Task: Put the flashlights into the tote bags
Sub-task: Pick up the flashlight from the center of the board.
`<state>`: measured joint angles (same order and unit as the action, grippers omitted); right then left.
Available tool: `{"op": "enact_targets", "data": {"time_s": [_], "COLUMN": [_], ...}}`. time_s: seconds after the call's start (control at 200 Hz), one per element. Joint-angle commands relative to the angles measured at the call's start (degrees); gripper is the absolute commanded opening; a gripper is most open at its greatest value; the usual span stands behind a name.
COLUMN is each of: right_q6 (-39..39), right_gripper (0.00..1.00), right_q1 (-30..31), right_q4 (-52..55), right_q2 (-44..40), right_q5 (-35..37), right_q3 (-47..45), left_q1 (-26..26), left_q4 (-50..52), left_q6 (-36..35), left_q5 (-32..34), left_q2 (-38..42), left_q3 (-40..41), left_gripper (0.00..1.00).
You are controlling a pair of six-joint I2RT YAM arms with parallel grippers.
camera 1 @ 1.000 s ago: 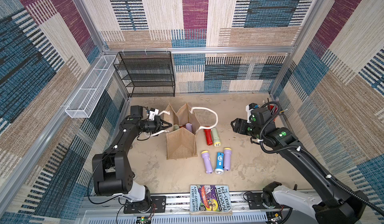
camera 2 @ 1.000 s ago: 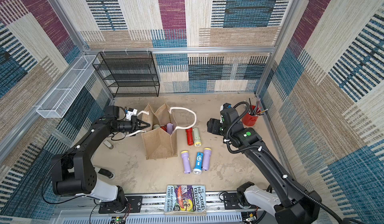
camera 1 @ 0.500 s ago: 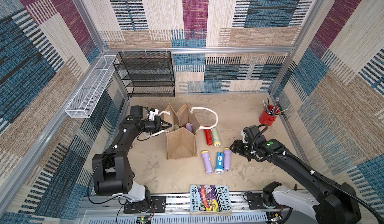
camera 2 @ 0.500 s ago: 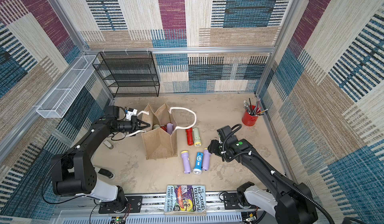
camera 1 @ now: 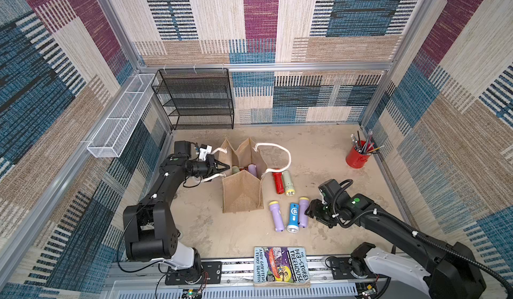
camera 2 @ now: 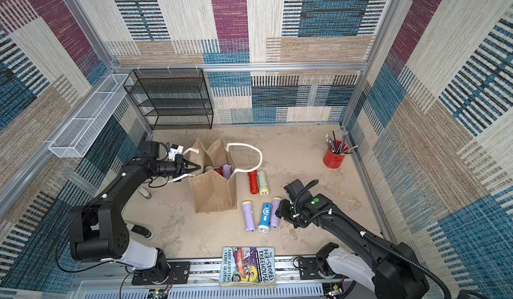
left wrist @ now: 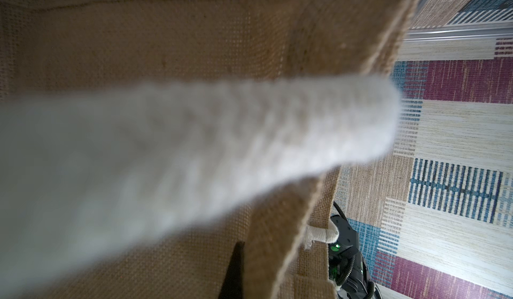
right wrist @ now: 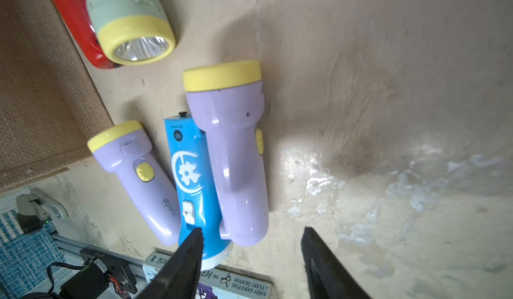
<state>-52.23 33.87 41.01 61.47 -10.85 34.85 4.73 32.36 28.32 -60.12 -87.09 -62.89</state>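
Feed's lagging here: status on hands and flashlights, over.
Left hand shut on tote bag. Right hand open over tail of lilac flashlight. Blue flashlight touching it, crowding the grasp.

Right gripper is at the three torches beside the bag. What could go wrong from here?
1. The right gripper stands open at the tail of a lilac flashlight, with one finger over the blue flashlight lying against it; closing may pinch both or roll the blue one away.
2. The white rope handle droops on the tote bag side nearest that arm and may snag a carried flashlight.
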Motion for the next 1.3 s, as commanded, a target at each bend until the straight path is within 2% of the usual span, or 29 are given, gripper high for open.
{"op": "enact_targets", "data": {"time_s": [0.0, 0.541, 0.766, 1.297], "right_q6": [-1.49, 1.35, 0.52, 5.55], "right_gripper": [0.61, 0.59, 0.57, 0.55], "right_q1": [0.74, 2.71, 5.72, 7.69], "right_q4": [-2.02, -0.23, -1.74, 2.93], "right_q2": [1.69, 7.07, 9.71, 16.2], "right_q5": [0.28, 3.61, 3.11, 10.45], "right_q3": [-0.14, 2.33, 1.88, 3.78], "left_q1": [0.01, 0.01, 0.01, 0.01], "left_q4": [1.04, 1.3, 1.3, 1.56], "left_q6": [-1.16, -1.17, -1.16, -1.33], "left_q5": [0.53, 0.62, 0.75, 0.7], "left_q2": [-0.07, -0.31, -0.45, -0.45], "left_q3": [-0.56, -0.65, -0.56, -0.63], "left_gripper": [0.05, 0.05, 0.05, 0.05]}}
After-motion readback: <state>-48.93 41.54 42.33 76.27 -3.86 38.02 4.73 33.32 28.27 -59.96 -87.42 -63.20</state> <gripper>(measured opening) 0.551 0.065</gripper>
